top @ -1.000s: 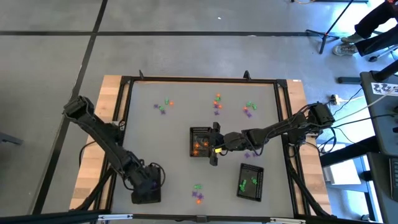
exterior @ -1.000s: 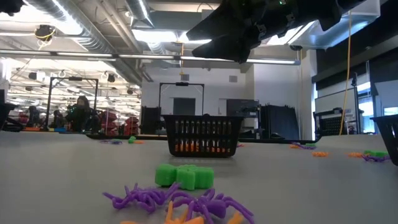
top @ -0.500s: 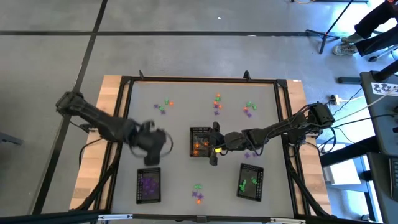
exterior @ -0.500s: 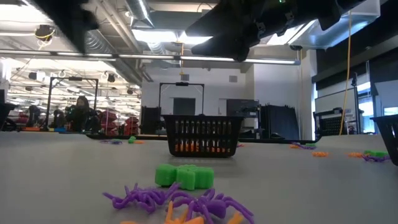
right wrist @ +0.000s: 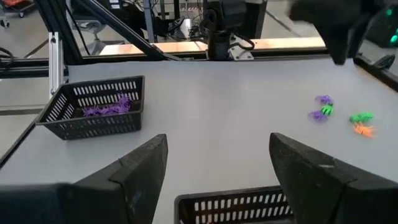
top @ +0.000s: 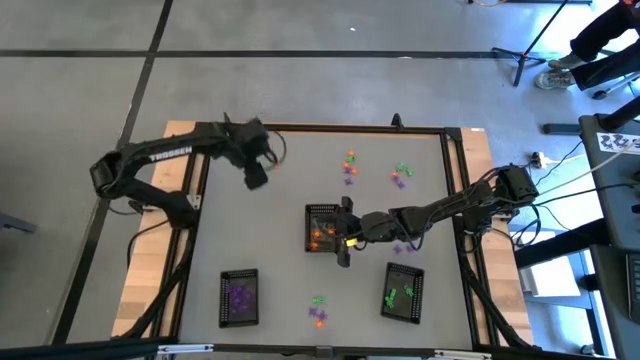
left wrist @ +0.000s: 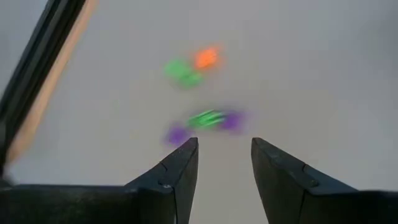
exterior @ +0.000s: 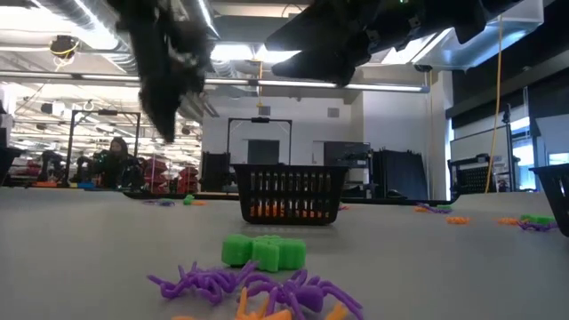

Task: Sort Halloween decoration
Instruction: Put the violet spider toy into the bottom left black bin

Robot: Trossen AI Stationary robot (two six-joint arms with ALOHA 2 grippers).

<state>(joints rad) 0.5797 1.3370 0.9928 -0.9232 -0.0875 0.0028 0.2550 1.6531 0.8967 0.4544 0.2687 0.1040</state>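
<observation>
Hovering over the worktop's (top: 280, 240) far left corner, the left pincer (top: 256, 177) has its fingers parted and empty above a small cluster of trinkets (left wrist: 205, 119): a pick-up looks next, calling for a straight descent onto one piece. Further right, the right pincer (top: 343, 231) waits wide open, holding nothing, over the middle tray (top: 321, 229) with orange pieces.
</observation>
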